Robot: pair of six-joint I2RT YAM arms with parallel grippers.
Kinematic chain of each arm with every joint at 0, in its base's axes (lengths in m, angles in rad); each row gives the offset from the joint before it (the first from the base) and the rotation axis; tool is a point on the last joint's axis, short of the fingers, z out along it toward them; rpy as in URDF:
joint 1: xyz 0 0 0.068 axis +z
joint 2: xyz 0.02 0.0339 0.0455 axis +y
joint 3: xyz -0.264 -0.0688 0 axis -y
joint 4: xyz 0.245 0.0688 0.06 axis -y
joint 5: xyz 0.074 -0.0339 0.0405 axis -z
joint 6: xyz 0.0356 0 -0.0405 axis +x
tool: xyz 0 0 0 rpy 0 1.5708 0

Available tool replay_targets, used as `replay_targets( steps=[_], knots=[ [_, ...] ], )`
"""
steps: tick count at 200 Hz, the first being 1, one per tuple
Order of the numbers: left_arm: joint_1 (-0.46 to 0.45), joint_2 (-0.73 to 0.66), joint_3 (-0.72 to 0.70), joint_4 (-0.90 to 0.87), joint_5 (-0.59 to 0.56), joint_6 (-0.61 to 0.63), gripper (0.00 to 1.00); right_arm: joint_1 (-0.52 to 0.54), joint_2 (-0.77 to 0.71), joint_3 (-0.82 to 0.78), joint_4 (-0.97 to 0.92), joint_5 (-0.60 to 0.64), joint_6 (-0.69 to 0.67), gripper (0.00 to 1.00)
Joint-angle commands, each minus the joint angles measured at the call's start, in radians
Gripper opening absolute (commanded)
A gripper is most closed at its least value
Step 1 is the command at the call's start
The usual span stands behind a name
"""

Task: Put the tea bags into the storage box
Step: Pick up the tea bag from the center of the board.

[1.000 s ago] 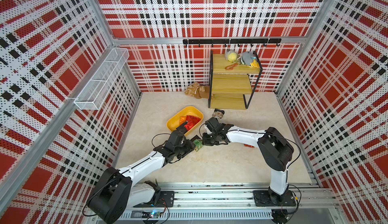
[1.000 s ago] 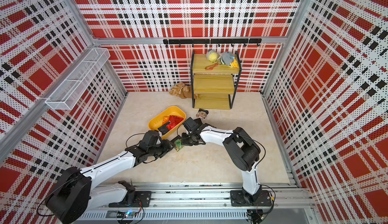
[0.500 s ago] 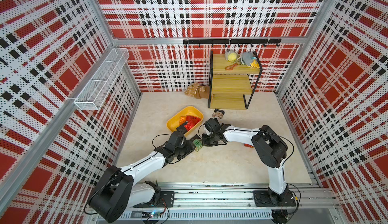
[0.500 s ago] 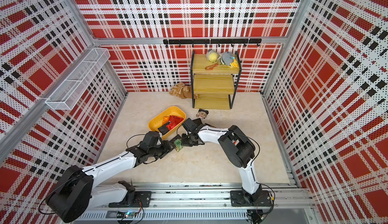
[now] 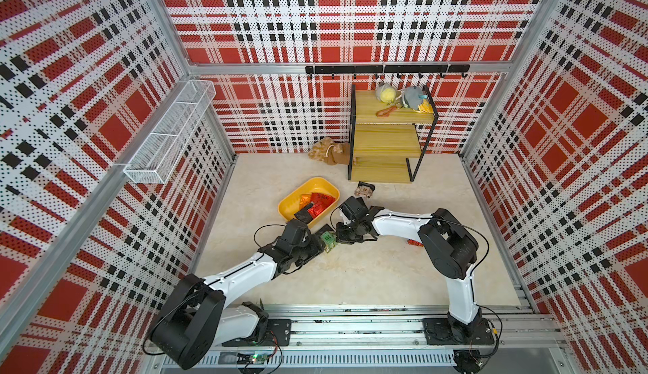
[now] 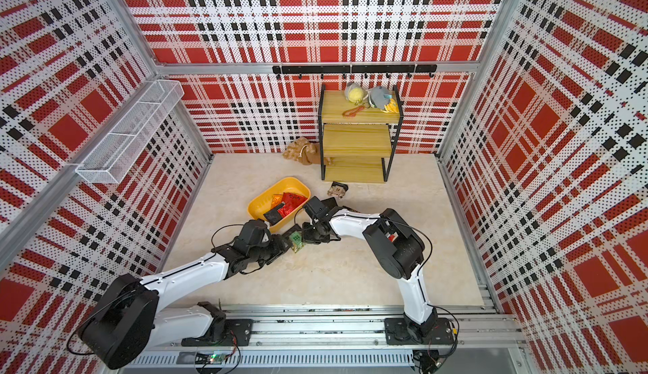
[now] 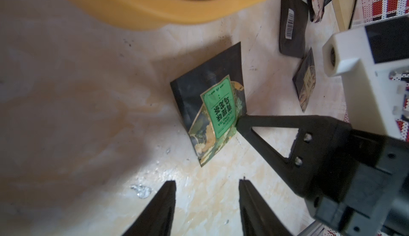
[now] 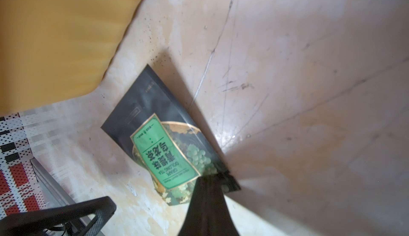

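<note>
- Storage box (image 5: pixel 289 204): on the counter (image 5: pixel 368 277), just left of frame centre in both top views. It already holds red foil tea bags (image 5: pixel 321 203), an orange tea bag (image 5: pixel 304 198) and a black tea bag (image 5: pixel 303 214).
- Green-label tea bag (image 7: pixel 212 111): outside the box, just beside its lower-right wall and between the two hands. It is tilted up off the counter at the gripped end.
- Right hand (image 8: pixel 207 185): fully closed, pinching the printed end of that bag near a corner.
- Left hand (image 7: pixel 207 181): fingers about half apart with nothing between them. The tips are just short of the bag and do not touch it.
- Loose on the counter: a barcode tea bag (image 7: pixel 292 29) and a windowed tea bag (image 7: pixel 306 80) beside the right arm. Another sachet (image 5: pixel 364 190) lies at the foot of the wooden shelf (image 5: pixel 385 144).
</note>
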Motion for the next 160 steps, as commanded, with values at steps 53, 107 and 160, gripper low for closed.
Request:
replay_targets(
  steps=[53,107,160],
  knots=[
    [0.004,0.036,-0.016,0.110,-0.130,0.057,0.51,-0.006,0.035,-0.027,-0.053,0.009,-0.012,0.00],
    [0.027,0.078,-0.017,0.132,-0.105,0.069,0.50,-0.009,0.038,-0.022,-0.060,0.003,-0.016,0.00],
    [0.030,0.192,0.033,0.135,-0.085,0.119,0.50,-0.010,0.029,-0.033,-0.059,0.002,-0.019,0.00]
  ],
)
